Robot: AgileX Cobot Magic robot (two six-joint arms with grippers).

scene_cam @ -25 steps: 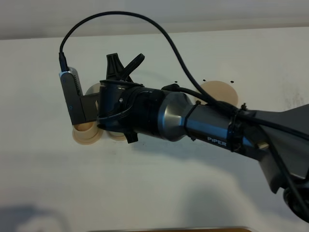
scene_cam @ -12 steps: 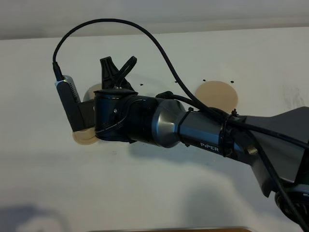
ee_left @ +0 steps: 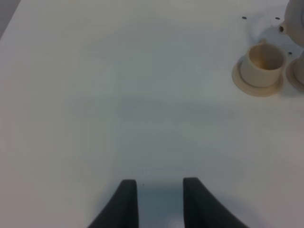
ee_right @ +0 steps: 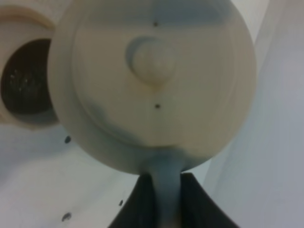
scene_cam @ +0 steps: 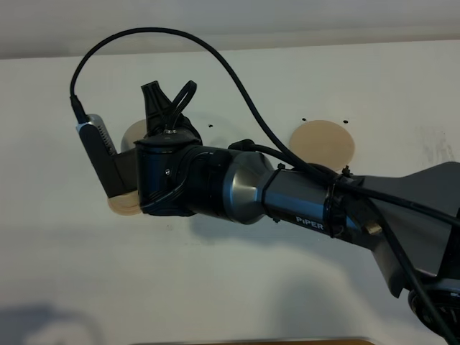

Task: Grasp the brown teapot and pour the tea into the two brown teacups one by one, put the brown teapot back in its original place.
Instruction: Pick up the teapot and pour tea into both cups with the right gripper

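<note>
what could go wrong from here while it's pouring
1. The right gripper holds the brown teapot only by its thin handle, so the pot may swivel or slip.
2. Nothing holds its lid; tilting further might drop it.
3. The teacup beside it already looks to hold dark tea and might overflow.

The white table (scene_cam: 72,273) fills the exterior view. Right of centre, in the upper half, a flat round tan disc (scene_cam: 322,144) lies bare on it, with small black dots (scene_cam: 304,119) just above. At the left, a smaller tan saucer (scene_cam: 122,208) shows only its edge. In the left wrist view, such a saucer carries a cup (ee_left: 261,64).
</note>
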